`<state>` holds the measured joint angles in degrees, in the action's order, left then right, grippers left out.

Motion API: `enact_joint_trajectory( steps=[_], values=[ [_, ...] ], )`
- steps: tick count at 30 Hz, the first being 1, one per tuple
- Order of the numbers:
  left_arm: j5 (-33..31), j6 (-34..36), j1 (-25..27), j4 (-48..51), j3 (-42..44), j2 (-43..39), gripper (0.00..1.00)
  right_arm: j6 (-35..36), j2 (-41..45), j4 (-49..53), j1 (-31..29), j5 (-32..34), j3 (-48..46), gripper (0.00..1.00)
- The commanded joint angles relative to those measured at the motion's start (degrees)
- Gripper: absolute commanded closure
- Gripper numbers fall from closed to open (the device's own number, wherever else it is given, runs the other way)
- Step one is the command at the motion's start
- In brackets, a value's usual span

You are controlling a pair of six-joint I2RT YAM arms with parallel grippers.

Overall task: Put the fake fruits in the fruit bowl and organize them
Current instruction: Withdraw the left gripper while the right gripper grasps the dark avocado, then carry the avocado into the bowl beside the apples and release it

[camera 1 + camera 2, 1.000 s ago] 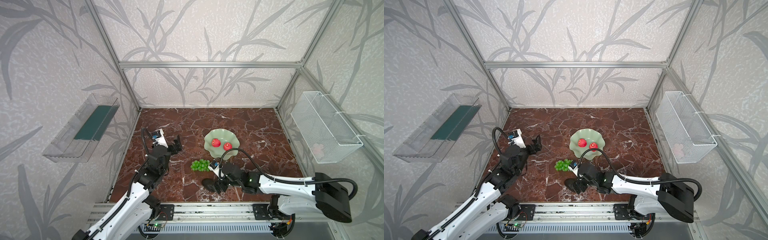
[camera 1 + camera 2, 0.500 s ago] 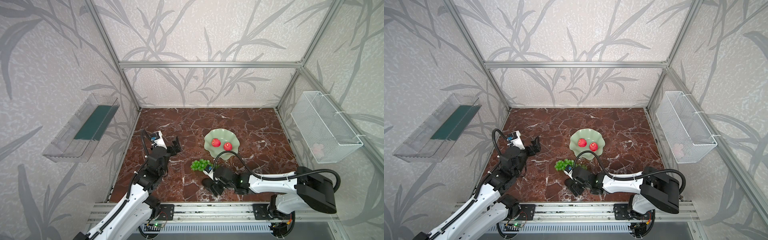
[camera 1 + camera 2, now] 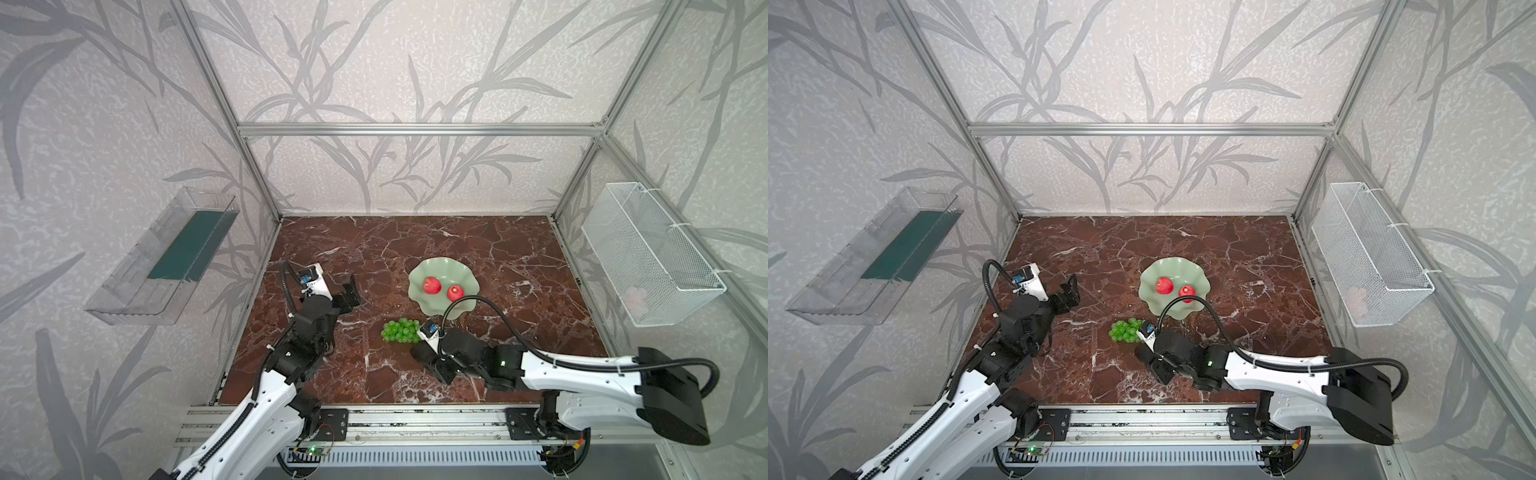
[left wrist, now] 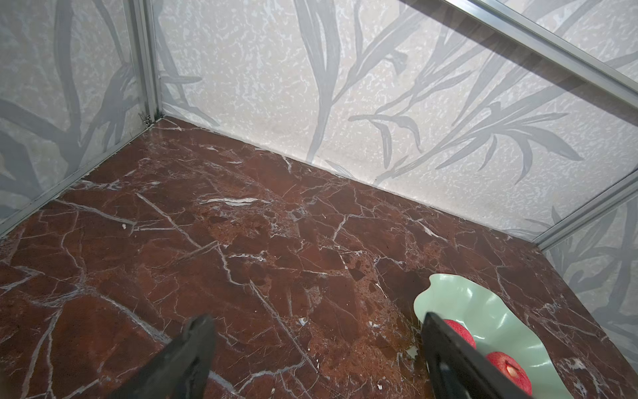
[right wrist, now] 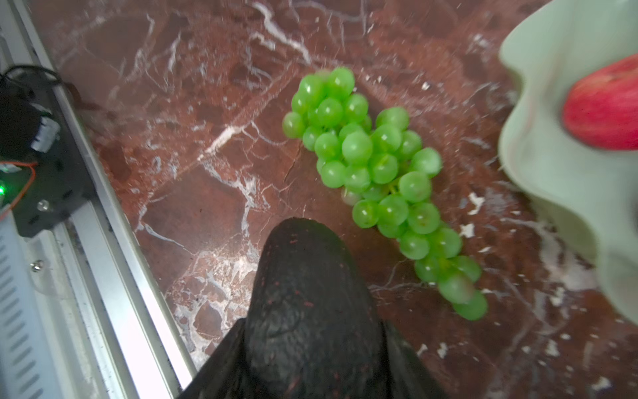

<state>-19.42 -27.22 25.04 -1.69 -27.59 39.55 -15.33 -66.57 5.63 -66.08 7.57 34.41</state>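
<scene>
Clamping the avocado point(image 5: 303, 276) in the right gripper point(image 5: 312, 326), with the black fingers point(image 5: 214, 373) lying tight against both of its dark, pebbly flanks and its narrow end poking out past the tips. Holding it low over the marble table point(image 3: 415, 241), possibly resting on the stone, though hard telling with dark on dark in both top views. Showing the grapes point(image 5: 373, 165) just ahead of those fingertips, lying loose on the marble, near the avocado's end but apart from it. Showing the fruit bowl point(image 3: 440, 266) farther out beyond the grapes, standing flat on the table and carrying both red fruits point(image 3: 432, 285) inside, sitting near each other by its middle. Hovering the left gripper point(image 3: 349, 291) over bare marble, well apart from the right gripper on the far side of the grapes, jaws standing wide apart and gripping nothing. Catching the bowl's wavy rim and the two red fruits just past one left finger in the left wrist view.
</scene>
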Motion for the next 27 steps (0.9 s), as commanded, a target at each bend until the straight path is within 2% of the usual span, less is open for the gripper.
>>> enact_joint_trajectory(
  steps=[1,6,12,17,24,27],
  values=[
    [-0.4,-0.8,-0.4,-0.2,0.6,-0.4,0.07,3.9,6.2,4.3,3.5,5.1,2.4,0.51],
    [0.9,-1.0,-0.6,-0.2,0.4,-0.8,0.06,9.4,8.6,2.3,18.3,1.9,3.8,0.51],
    [3.4,-0.5,-0.5,0.2,0.1,-1.3,0.07,16.4,-1.3,-4.2,31.5,-6.3,9.1,0.52],
    [5.1,-0.4,-0.6,0.2,-0.2,-1.7,0.07,21.5,-12.5,-6.9,36.4,-11.6,15.5,0.52],
    [6.3,-1.0,-0.6,-0.4,0.1,-1.3,0.07,26.0,-24.8,-10.2,39.0,-14.0,23.9,0.52],
    [6.6,-0.7,-0.7,-0.1,-0.3,-1.2,0.06,27.2,-28.7,-10.2,40.3,-17.3,26.3,0.52]
  ],
)
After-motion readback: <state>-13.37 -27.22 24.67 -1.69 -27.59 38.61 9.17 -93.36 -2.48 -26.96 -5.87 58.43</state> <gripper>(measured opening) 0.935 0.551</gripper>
